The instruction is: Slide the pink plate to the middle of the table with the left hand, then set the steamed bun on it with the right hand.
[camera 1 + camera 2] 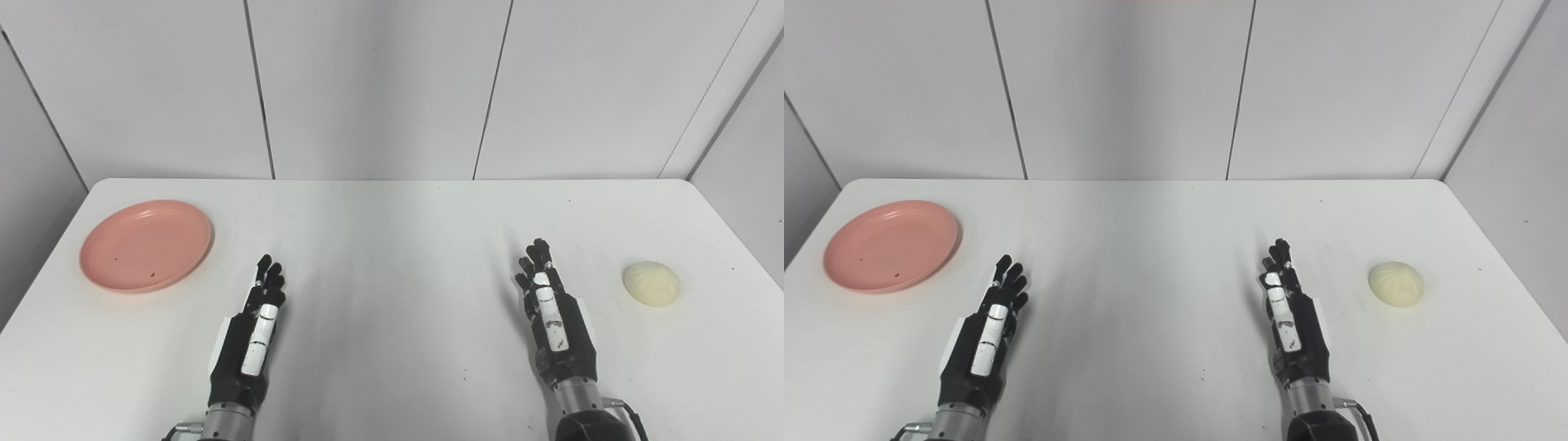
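On the white table [392,245], the pink plate [146,244] lies flat at the far left. Far right sits the round steamed bun [651,283], dome side up. Between them, left hand [257,324] and right hand [551,312] point away, fingers straight, holding nothing.

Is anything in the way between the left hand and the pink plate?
No. Only bare white table lies between the left hand and the pink plate. The bun sits far off, beyond the right hand.
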You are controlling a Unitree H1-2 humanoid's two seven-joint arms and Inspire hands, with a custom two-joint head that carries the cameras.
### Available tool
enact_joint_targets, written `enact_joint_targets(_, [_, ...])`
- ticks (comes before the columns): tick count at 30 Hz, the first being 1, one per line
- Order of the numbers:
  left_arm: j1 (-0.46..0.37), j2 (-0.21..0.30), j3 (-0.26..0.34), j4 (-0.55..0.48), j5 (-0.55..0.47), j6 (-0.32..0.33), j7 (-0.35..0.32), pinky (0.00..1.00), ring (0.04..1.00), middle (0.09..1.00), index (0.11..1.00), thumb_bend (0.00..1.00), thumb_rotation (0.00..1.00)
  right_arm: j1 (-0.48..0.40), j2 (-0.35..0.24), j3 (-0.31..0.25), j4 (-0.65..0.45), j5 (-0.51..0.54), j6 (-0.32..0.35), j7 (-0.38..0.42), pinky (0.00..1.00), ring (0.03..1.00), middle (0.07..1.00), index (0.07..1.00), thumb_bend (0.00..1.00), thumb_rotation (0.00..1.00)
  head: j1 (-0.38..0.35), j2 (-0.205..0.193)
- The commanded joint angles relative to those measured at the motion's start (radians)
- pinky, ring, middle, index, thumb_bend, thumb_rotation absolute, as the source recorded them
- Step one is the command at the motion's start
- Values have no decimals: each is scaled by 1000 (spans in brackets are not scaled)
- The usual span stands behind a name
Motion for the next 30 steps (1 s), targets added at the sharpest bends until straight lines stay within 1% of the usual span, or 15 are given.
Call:
enact_joint_targets(1, [-23,7,3,-10,6,-17,-3,1000,1000,1000,1000,682,874,35,17,6,12,8,10,2,1000,1000,1000,988,822,808,0,1])
enact_joint_targets(6, [-25,6,5,0,-2,-23,-7,1000,1000,1000,1000,679,873,36,11,7,15,3,7,5,1000,1000,1000,990,805,816,3,-2])
enact_joint_targets(13, [-29,1,6,-4,-14,-14,-9,1000,1000,1000,1000,672,875,38,12,5,13,5,11,3,1000,993,995,983,801,808,2,-4])
enact_joint_targets(30, [-29,-1,6,-1,-11,-15,-9,1000,1000,1000,1000,670,879,42,6,14,10,-18,10,3,994,978,981,971,780,811,2,-4])
